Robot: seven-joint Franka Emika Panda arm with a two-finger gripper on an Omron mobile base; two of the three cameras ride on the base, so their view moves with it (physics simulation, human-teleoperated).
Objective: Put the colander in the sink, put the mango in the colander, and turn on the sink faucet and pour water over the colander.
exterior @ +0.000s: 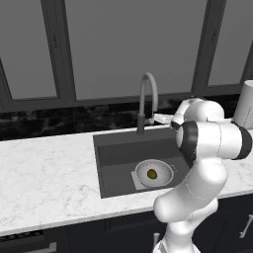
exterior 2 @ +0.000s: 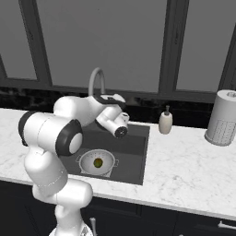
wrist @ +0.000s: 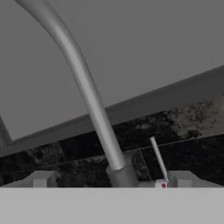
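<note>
Mango (exterior: pixel 152 174) sits in the colander (exterior: pixel 163 170) on the sink (exterior: pixel 118 150) floor, under the spout's reach. My fingers (wrist: pixel 43 179) stand spread around the sink faucet (wrist: pixel 94 111) base, nothing gripped, one tip just beside its lever (wrist: pixel 157 159) to nudge it.

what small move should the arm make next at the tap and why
Probably nudge the end effector sideways against the thin grey lever. The yellow-green mango already sits in the white perforated colander in the dark sink, and no water runs from the grey gooseneck faucet.
</note>
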